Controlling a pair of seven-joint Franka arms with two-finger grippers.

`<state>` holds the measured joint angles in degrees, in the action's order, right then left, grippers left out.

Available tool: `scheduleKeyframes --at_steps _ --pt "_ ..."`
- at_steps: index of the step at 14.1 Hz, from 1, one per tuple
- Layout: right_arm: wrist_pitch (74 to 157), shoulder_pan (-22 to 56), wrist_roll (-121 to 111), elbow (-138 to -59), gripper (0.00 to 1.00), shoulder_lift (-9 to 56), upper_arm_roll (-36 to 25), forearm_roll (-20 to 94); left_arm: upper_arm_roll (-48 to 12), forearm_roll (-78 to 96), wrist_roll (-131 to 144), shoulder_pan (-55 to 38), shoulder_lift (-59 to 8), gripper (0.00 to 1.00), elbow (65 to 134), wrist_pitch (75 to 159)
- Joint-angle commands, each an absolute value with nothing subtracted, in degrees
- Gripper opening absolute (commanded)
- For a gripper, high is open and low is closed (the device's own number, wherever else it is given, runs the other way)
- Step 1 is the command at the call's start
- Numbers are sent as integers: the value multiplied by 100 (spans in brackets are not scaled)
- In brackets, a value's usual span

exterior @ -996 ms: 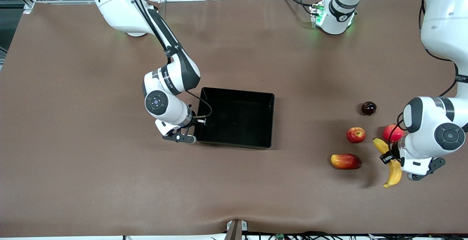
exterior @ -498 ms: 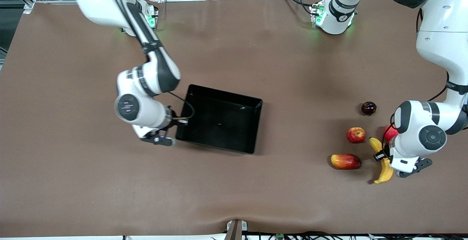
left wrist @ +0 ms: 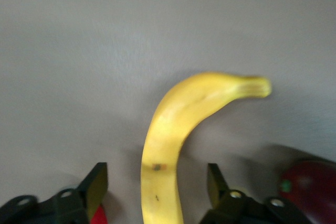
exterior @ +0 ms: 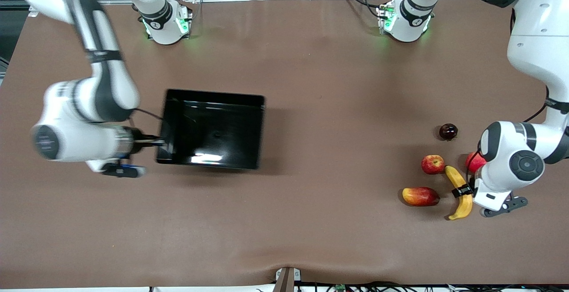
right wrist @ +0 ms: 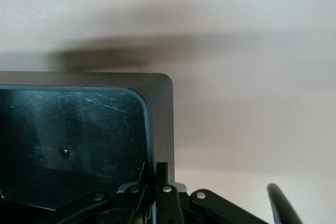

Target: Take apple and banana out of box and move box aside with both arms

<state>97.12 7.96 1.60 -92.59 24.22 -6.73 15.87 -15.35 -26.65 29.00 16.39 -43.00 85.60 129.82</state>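
On table, glossy black box (exterior: 213, 127) w/ upright walls, curved yellow banana (exterior: 458, 190).

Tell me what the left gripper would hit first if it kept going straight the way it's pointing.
Probably the banana: it lies directly between the open fingers of the left gripper. Past it shows only bare table, though depth is hard to judge.

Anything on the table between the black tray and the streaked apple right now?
Nothing: the front view shows only bare brown table between the black tray and the streaked apple. The other fruits lie toward the left arm's end.
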Motion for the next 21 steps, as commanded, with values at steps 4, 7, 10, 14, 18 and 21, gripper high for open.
scheduleKeyframes --at_steps 4,7,10,14,18,21 --pt "9659 -674 -1352 -9677 0 2206 -536 1248 -2082 -2690 2663 1670 -2894 100 8657 12043" --pt "10183 -1247 -1940 -9999 0 2267 -536 1090 -2170 -2252 2611 1653 -2156 100 8657 11438" --pt "11378 -1388 -2364 -10931 0 2250 -527 1090 -2364 -1769 2216 1679 -1426 100 8622 10619" --pt "11864 -1608 -2855 -11118 0 2337 -527 1099 -2609 -1301 2109 1652 -661 100 8596 9634" --pt "11726 -1679 -2996 -11092 100 2356 -527 1099 -2585 -914 2092 1399 -256 100 8657 9361" --pt "10780 -1714 -3085 -10551 100 2355 -527 1099 -1445 -538 1935 355 26 100 8753 9106"
